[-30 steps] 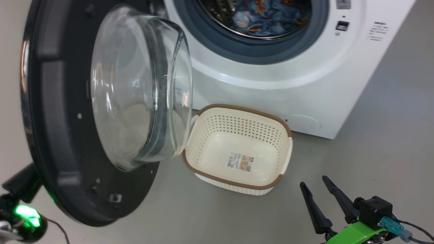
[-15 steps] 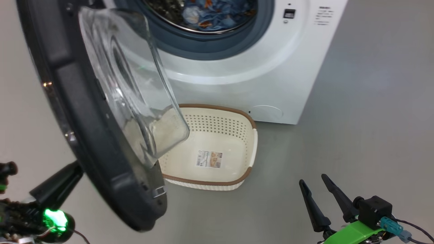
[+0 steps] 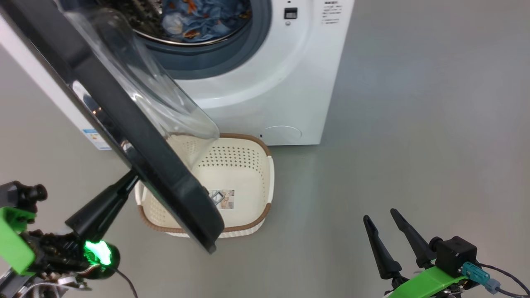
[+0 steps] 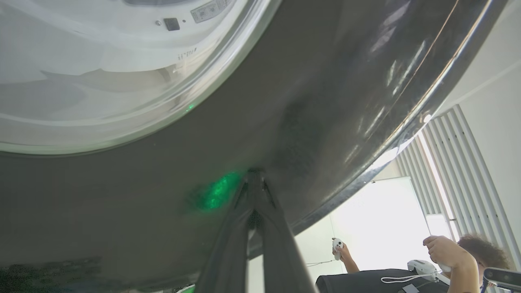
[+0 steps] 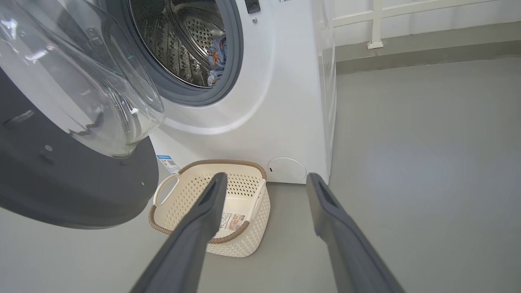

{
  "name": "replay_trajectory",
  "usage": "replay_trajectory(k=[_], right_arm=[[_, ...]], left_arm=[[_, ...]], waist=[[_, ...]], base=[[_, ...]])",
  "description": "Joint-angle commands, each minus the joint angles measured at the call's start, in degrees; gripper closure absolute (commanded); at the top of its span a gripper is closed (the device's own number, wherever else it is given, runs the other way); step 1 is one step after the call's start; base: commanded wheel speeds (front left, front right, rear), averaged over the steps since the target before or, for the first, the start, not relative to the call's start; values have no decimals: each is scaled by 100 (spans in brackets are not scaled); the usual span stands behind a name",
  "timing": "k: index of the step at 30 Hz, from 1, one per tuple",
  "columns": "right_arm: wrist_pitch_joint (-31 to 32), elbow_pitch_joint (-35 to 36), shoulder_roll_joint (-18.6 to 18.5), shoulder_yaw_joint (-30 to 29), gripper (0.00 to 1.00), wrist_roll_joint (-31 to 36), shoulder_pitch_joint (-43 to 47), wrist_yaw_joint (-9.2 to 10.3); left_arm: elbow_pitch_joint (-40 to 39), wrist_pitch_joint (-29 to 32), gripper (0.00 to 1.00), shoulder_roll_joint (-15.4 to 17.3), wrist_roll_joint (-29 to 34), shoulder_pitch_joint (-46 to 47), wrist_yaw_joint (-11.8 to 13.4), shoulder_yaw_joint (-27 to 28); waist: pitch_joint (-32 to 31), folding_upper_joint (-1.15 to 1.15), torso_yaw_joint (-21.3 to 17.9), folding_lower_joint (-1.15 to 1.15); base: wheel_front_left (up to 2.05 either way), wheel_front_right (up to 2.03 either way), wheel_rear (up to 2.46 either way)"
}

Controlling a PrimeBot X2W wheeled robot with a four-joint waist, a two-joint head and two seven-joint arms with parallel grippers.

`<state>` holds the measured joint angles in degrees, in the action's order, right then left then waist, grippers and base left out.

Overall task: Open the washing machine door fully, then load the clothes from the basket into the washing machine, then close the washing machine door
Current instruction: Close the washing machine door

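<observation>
The washing machine (image 3: 265, 82) stands with its drum open, and the blue printed clothes (image 3: 198, 16) lie inside it. The washing machine door (image 3: 124, 124) hangs partly swung, seen nearly edge-on, its glass bowl (image 3: 161, 103) facing the drum. My left gripper (image 3: 124, 184) is shut, its tips pressed against the door's glossy black outer face (image 4: 309, 122). The basket (image 3: 267, 182) sits on the floor under the door, holding nothing but its label. My right gripper (image 3: 383, 221) is open and holds nothing, low at the right, apart from the basket (image 5: 228, 162).
Grey floor (image 3: 414, 124) stretches to the right of the machine. In the left wrist view, a person's hands (image 4: 441, 250) hold white controllers behind the door's edge, beside a ribbed wall panel (image 4: 460, 162).
The head camera has turned, shifting the whole picture left. The door has swung from broad-on to nearly edge-on, toward the drum, with my shut left gripper following against its outer face. The right gripper moved along with the head camera.
</observation>
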<state>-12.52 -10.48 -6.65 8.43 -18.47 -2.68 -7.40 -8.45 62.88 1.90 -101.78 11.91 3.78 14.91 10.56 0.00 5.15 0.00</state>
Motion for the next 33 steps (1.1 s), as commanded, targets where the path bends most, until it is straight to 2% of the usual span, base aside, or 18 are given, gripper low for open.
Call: replay_trajectory(k=[1,9,13,23,33], right_arm=[[-70,103,13,143,0,-97,-134,-9],[-106,61,21,173,0,-115,-163,-9],[-121,39,16,153,0,-135,-143,-9],[-131,-11,29,200,0,-142,-170,-9],[-127,-91,-3,242,0,-201,-141,-9]], left_arm=[[-90,-65,100,101,-86,100,-76,84],[310,-934,100,99,-178,328,-592,-244],[504,-1183,100,99,-210,479,-758,-444],[1251,-1901,100,99,-157,1092,-1010,-767],[1673,-2136,100,99,-168,1172,-1114,-822]], waist=[[3,0,-161,0],[-3,0,-462,0],[-5,0,-533,0],[-54,0,-604,0],[-297,0,-653,0]], base=[[0,0,0],[0,0,0],[0,0,0],[0,0,0],[0,0,0]])
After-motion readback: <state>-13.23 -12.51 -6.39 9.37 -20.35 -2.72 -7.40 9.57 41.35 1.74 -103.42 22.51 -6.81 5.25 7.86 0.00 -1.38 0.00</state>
